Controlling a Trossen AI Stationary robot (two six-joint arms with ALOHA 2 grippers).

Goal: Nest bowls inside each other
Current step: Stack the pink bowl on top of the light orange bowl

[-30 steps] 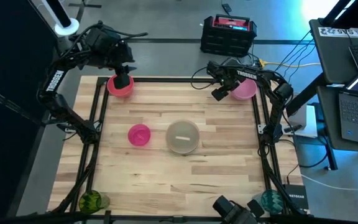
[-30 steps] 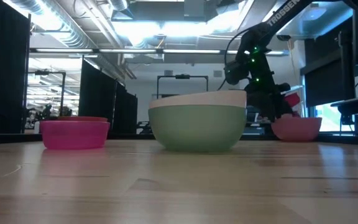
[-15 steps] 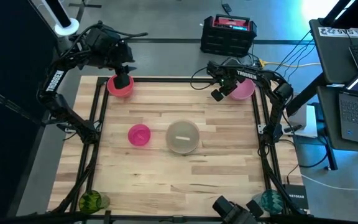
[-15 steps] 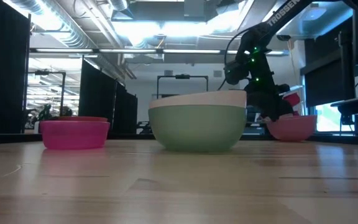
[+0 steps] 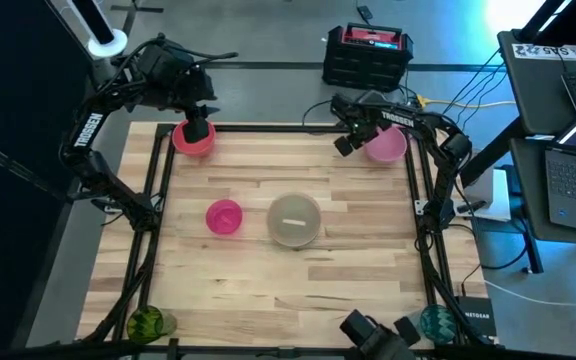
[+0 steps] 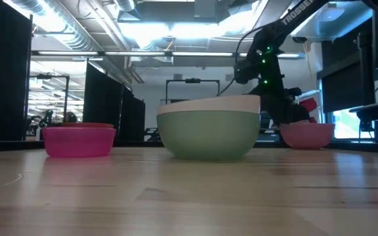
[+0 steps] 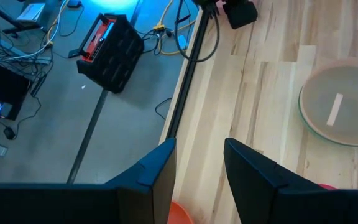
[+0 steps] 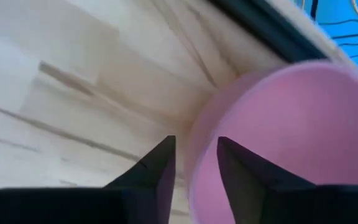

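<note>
At far left-back corner of table [image 5: 268, 280], left gripper [image 5: 197, 128] hangs over the coral-pink bowl [image 5: 192, 141], fingers high above its rim. Left wrist view shows its two fingers [image 7: 157, 171] apart w/ a clear gap; an orange-red edge of that bowl peeks just below them. Can't tell if anything is actually pinched, looks like nothing held.

Front-left corner: patterned green cup [image 5: 149, 324], right at the frame edge.

Mid-table, left of centre: magenta bowl [image 5: 224, 216], upright, alone. Low view has it at left [image 6: 79, 140].

Just beside it to the right, not touching: pale peach bowl [image 5: 295, 220], largest one in view, w/ a light strip lying across its inside. Low view shows it as greenish body w/ pale rim band [image 6: 209, 134]; can't tell if that's one bowl or two stacked.

Back-right corner: right gripper [image 5: 347, 145] at near-left rim of lilac-pink bowl [image 5: 388, 143]. Right wrist view: fingers [image 8: 159, 168] straddle the bowl wall [image 8: 291, 130], one outside, one inside, narrow gap, so closed on the rim or nearly so. Bowl sits by the table's dark frame.

Front-right corner: teal cup [image 5: 436, 322].
</note>
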